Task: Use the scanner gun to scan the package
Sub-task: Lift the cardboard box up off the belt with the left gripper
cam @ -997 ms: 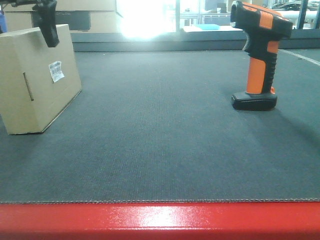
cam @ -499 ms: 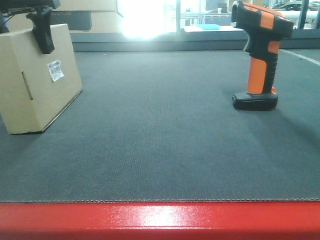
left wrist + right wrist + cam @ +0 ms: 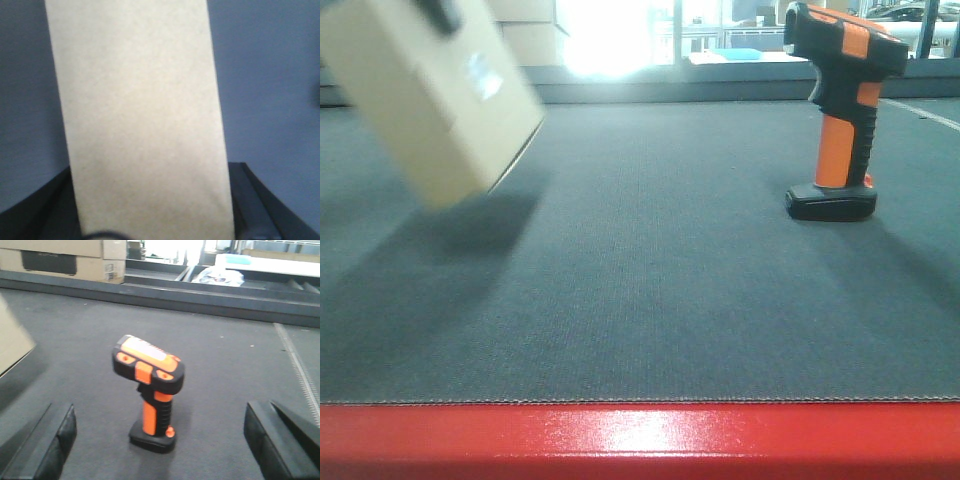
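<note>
A: Checking progress. Gripping anything?
B: Clamping box (image 3: 430, 95) in left end effector (image 3: 150, 210), holding it tilted clear of counter (image 3: 640, 300), far left. Blurring too much for reading label (image 3: 485, 75).
A: And right side?
B: Hovering right end effector (image 3: 159, 414) spread wide, facing gun (image 3: 150, 385), not touching. Leaving gun upright on counter, well apart from box.
A: Remaining?
B: Judging roughly halfway: needing to grab gun, aim at label, trigger scan.

The package (image 3: 432, 100) is blurred in the front view, its label (image 3: 485, 76) unreadable and its upper-left corner cut off. The left wrist view crops both its ends; the right wrist view shows only a corner.
</note>
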